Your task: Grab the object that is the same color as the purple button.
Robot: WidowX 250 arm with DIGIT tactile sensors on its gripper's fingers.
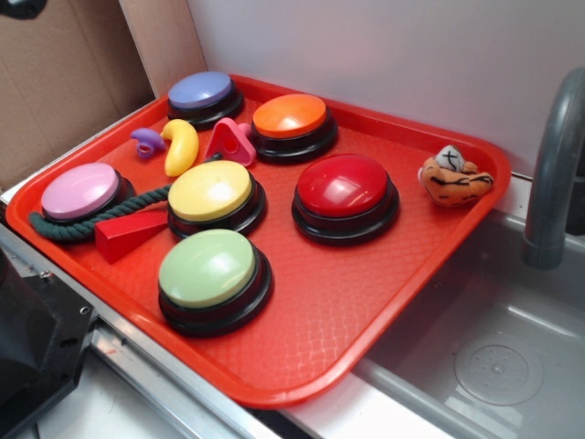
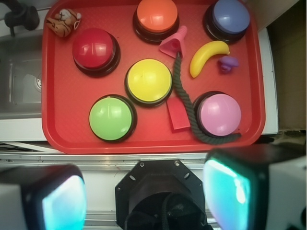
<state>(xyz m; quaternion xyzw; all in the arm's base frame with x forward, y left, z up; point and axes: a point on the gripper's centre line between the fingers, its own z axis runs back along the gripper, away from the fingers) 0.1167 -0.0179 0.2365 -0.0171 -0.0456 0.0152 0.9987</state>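
A red tray (image 1: 302,366) sits on a metal table beside a sink basin (image 1: 494,357), with a pale wall behind it and brown cardboard at the far corner. Six dome buttons stand on the tray: a purple button (image 1: 203,95), an orange button (image 1: 291,123), a red button (image 1: 345,194), a yellow button (image 1: 212,196), a green button (image 1: 212,276) and a pink button (image 1: 82,195). The small purple hook piece (image 1: 146,141) lies near the tray's rim, between the purple and pink buttons, just beside the yellow banana piece (image 1: 181,146). A pink triangle piece (image 1: 228,142) stands next to the banana. A dark green rope (image 1: 87,224) curls around the pink button, and a red wedge block (image 1: 130,234) lies against it. A striped plush toy (image 1: 452,176) rests in the tray's far corner near the grey faucet (image 1: 553,174).

In the wrist view the end effector (image 2: 144,194) hangs above the table edge, off the tray and well apart from the purple hook piece; its two fingers (image 2: 232,189) are spread wide with nothing between them.
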